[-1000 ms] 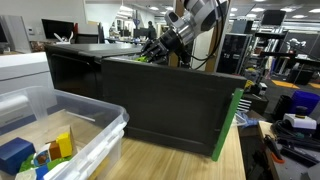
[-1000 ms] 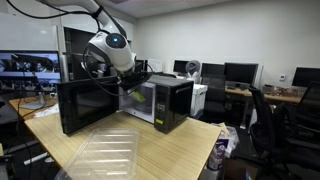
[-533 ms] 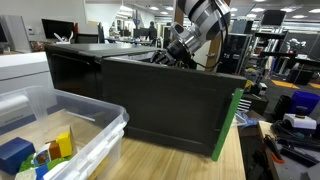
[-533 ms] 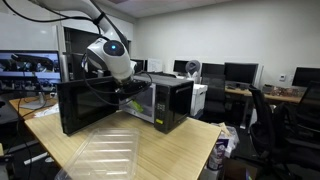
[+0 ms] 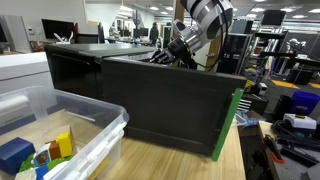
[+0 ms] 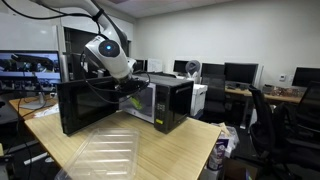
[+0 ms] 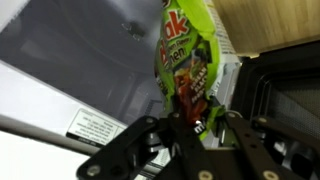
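One green snack bag (image 7: 186, 62) sits pinched between the two fingers of the gripper (image 7: 196, 126). The jaws are closed most of the way onto its lower end, and the fingers press its crumpled red-and-dark printed part. The rest of the bag stands out beyond the fingertips, so its long axis runs straight on from the gripper, away from the wrist. In the wrist view the grey inside of the microwave cavity, with a white label low on its front frame, fills the left. The dark inner face of the open microwave door lies to the right of the bag, close beside it. A strip of the wooden tabletop (image 7: 275, 20) shows at the far right corner. In an exterior view the gripper (image 6: 131, 93) hangs in the gap between the swung-out door (image 6: 85, 108) on the left and the microwave (image 6: 168, 100) on the right, just in front of the opening. A clear plastic bin (image 6: 105, 155) lies on the near part of the tabletop, well apart from the gripper. In an exterior view that bin (image 5: 95, 128) holds coloured blocks (image 5: 40, 150).
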### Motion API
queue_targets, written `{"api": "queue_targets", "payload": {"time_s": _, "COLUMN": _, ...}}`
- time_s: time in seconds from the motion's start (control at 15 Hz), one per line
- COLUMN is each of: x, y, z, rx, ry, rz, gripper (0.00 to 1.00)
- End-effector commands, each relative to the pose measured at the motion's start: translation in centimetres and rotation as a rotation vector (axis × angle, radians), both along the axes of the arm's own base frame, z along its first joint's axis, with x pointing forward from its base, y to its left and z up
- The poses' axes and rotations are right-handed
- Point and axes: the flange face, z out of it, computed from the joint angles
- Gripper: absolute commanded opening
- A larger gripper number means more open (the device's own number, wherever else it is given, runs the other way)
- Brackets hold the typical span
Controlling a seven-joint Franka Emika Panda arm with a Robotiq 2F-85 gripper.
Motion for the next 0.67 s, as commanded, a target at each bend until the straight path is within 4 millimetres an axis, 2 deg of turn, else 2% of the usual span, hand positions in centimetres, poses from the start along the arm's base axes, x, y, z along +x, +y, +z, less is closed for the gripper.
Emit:
{"api": "queue_targets", "payload": {"time_s": 0.0, "x": -0.7, "y": -0.2, "z": 3.2, "rx": 0.020, "ry": -0.068, "rz": 0.003, "gripper": 0.07}}
{"api": "queue_targets", "payload": {"time_s": 0.27, "x": -1.1, "y": -0.4, "z": 2.9, "rx": 0.008, "ry": -0.056, "rz": -0.012, "gripper": 0.07}}
{"api": "queue_targets", "payload": {"time_s": 0.6, "x": -2.3, "y": -0.4, "z": 1.2, "rx": 0.016, "ry": -0.017, "rz": -0.018, "gripper": 0.07}}
